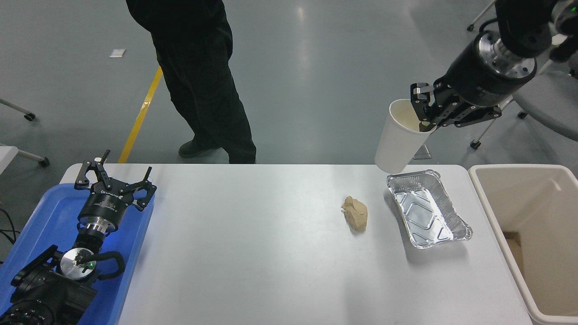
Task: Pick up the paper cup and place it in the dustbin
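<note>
The white paper cup (pixel 397 140) hangs high above the table's far right edge, tilted, its cream inside facing up and right. My right gripper (pixel 422 110) is shut on the cup's rim, with one finger inside and one outside. The beige dustbin (pixel 533 234) stands off the table's right side, below and to the right of the cup. My left gripper (pixel 115 176) is parked open over the blue tray at the lower left.
A shiny foil tray (pixel 426 214) lies on the table right under the cup. A crumpled tan paper wad (pixel 356 213) lies left of it. A blue tray (pixel 40 225) sits at the left edge. A person in black (pixel 198 76) stands at the far side.
</note>
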